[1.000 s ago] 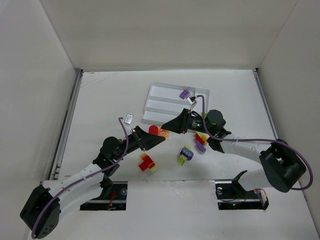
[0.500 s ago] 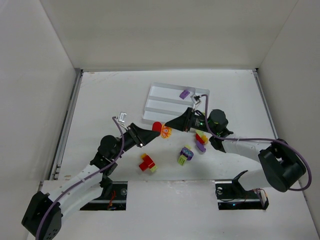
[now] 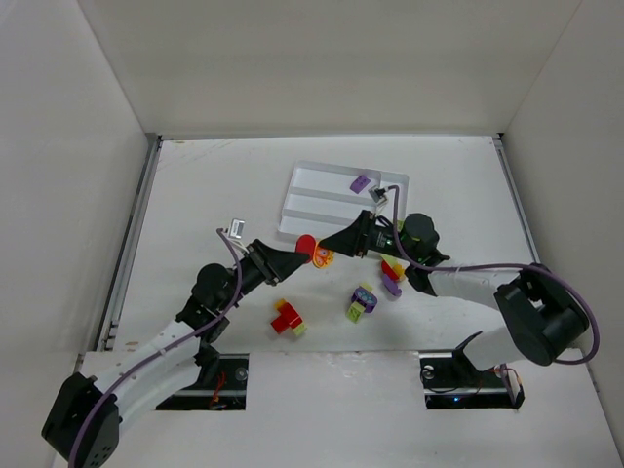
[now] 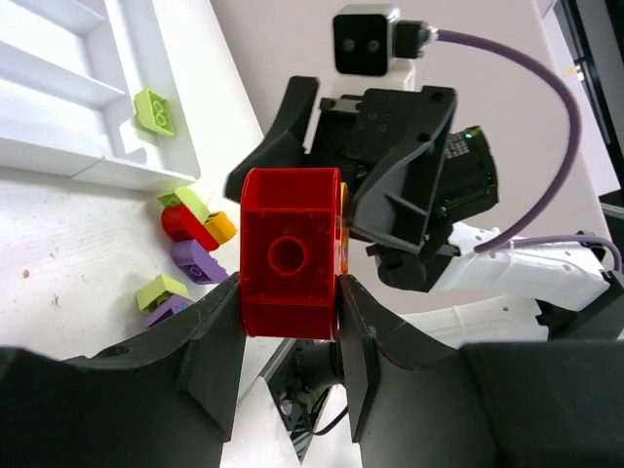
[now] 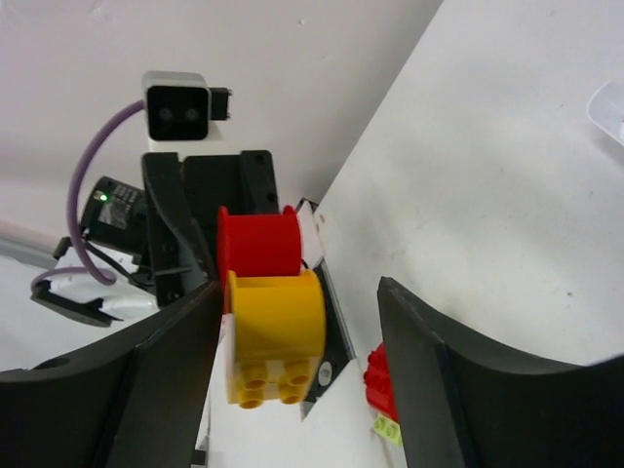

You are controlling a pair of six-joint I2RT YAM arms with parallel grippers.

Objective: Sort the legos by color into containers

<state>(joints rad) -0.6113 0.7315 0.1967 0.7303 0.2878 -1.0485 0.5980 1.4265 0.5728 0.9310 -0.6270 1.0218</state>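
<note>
Two sorted so far, a purple lego and a lime lego in the tray; clamps the red round lego in the left hand just beside the tray, holds the right hand wide about the yellow lego stuck to it, leaves three mixed heaps loose on the surface.

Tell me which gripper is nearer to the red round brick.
Left. The left gripper is shut on the red brick. The right gripper faces it, its fingers open around the yellow brick that sits against the red one.
</note>
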